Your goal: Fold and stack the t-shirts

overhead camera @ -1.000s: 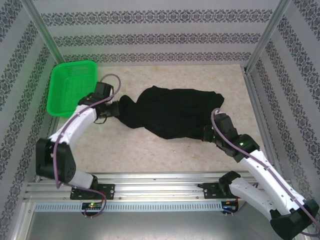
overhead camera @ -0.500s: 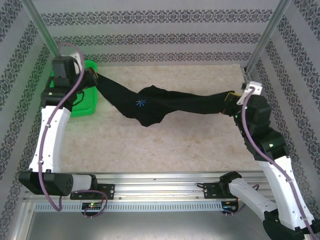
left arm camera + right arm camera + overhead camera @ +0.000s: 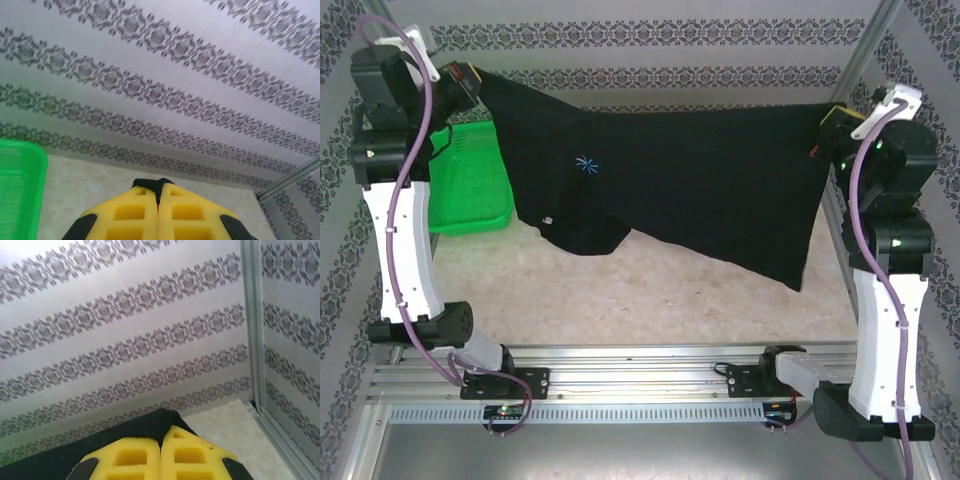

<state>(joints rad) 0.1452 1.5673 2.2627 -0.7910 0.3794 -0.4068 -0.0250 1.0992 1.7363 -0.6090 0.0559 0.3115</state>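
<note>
My left end effector (image 3: 468,80) is clenched on one upper corner of the black t-shirt (image 3: 700,180), and my right end effector (image 3: 830,125) is clenched on the other. The shirt hangs spread out between them above the bench (image 3: 670,300), its blue logo (image 3: 586,164) showing. I cannot tell whether its lowest fold touches the bench. A green basket (image 3: 470,190) sits at the shirt's left edge.

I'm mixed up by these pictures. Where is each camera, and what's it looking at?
Top external: high behind the arms, looking down at both arms holding up the t-shirt.
Left wrist: on the left gripper, facing the patterned wall; yellow fingers show.
Right wrist: on the right gripper, likewise.
Shared: both wrist views show the pinched t-shirt.
</note>
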